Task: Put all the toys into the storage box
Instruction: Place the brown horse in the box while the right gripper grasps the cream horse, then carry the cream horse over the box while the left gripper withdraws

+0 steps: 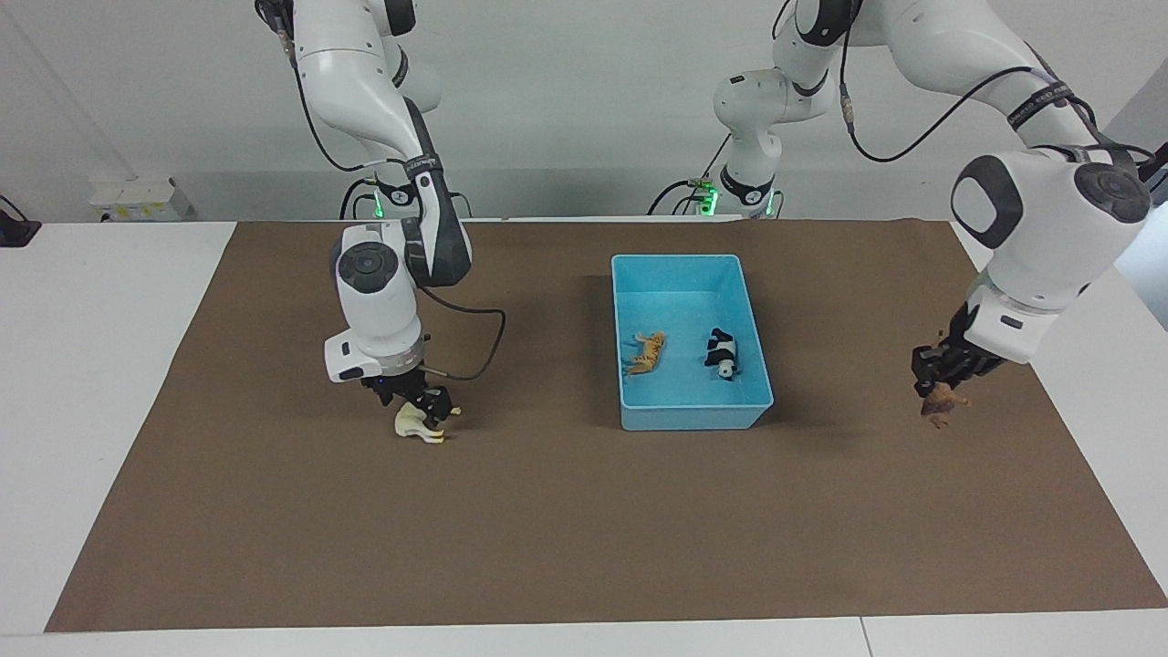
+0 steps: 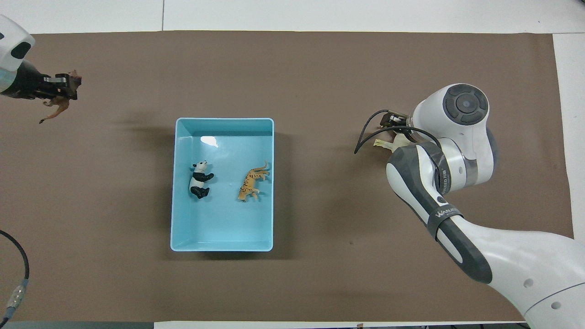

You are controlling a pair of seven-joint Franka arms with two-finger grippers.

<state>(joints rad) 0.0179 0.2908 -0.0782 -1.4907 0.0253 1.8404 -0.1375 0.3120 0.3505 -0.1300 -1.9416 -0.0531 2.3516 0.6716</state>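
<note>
The light blue storage box (image 1: 680, 261) (image 2: 224, 120) stands mid-mat. In it lie the orange striped tiger (image 1: 646, 352) (image 2: 251, 181) and the black-and-white panda (image 1: 724, 354) (image 2: 199, 180). My right gripper (image 1: 422, 401) (image 2: 392, 122) is down at the mat toward the right arm's end, open over the cream-white horse (image 1: 418, 425) (image 2: 387, 144), which is at or just above the mat. My left gripper (image 1: 935, 379) (image 2: 68, 84) is toward the left arm's end, shut on the brown lion (image 1: 945, 406) (image 2: 55, 108), which hangs well above the mat.
A brown mat (image 1: 584, 511) covers most of the white table (image 1: 91, 365). A black cable loops from the right wrist (image 1: 484, 338). Another cable (image 2: 18, 274) lies at the mat's edge nearest the left arm's base.
</note>
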